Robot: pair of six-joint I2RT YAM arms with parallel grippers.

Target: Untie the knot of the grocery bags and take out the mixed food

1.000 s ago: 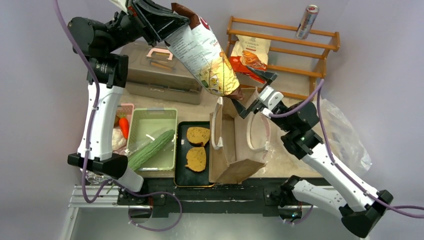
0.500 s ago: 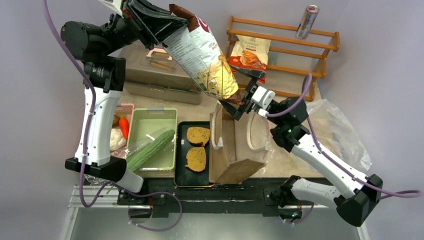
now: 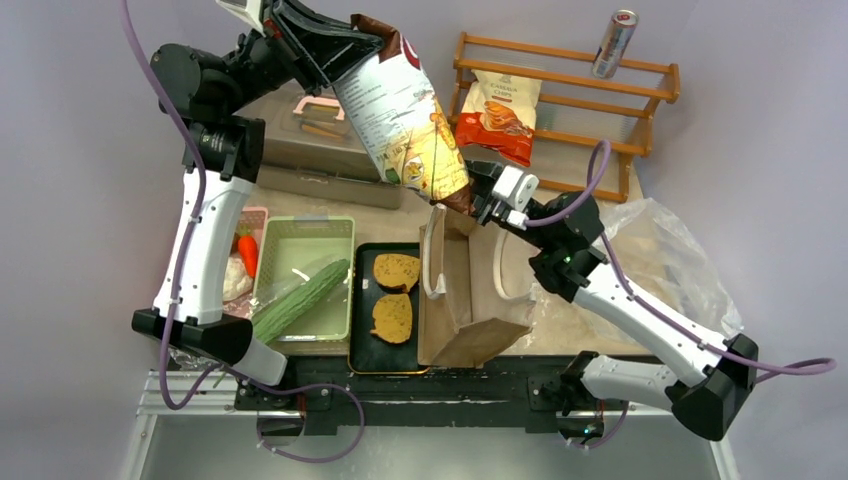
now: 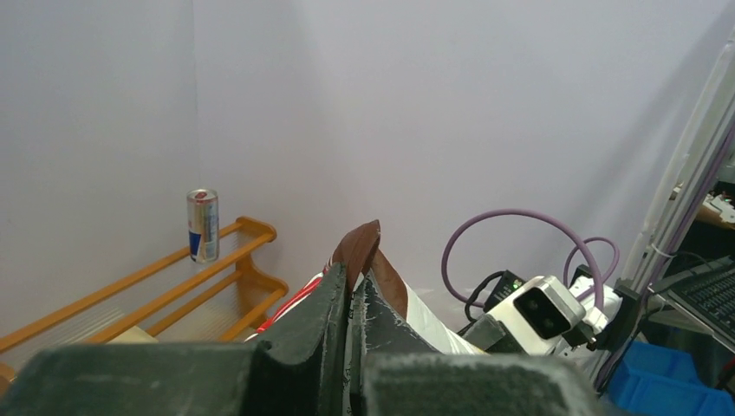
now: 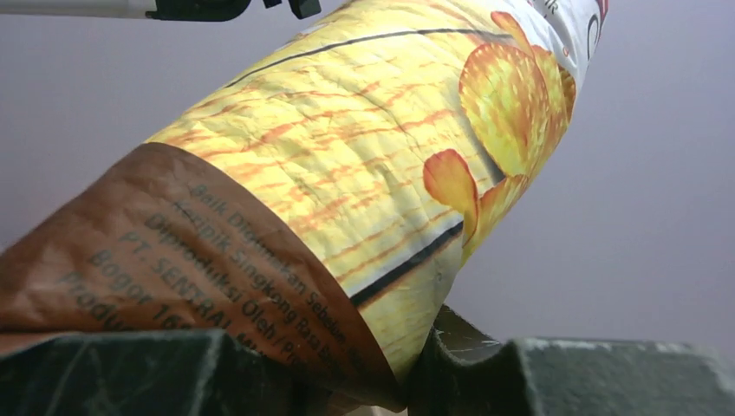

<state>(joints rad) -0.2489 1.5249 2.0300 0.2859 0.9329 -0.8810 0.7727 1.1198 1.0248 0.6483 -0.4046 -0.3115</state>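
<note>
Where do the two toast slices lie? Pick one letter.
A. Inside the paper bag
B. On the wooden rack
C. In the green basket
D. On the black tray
D: both toast slices lie flat on the black tray, just left of the paper bag.

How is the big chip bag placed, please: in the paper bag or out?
Out: the chip bag shows whole, tilted, over the paper bag.

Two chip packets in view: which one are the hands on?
The large yellow-and-white packet above the brown paper bag: left hand grips its top seal, right hand its brown bottom end. The smaller orange-white packet lies on the wooden rack, unheld.
</note>
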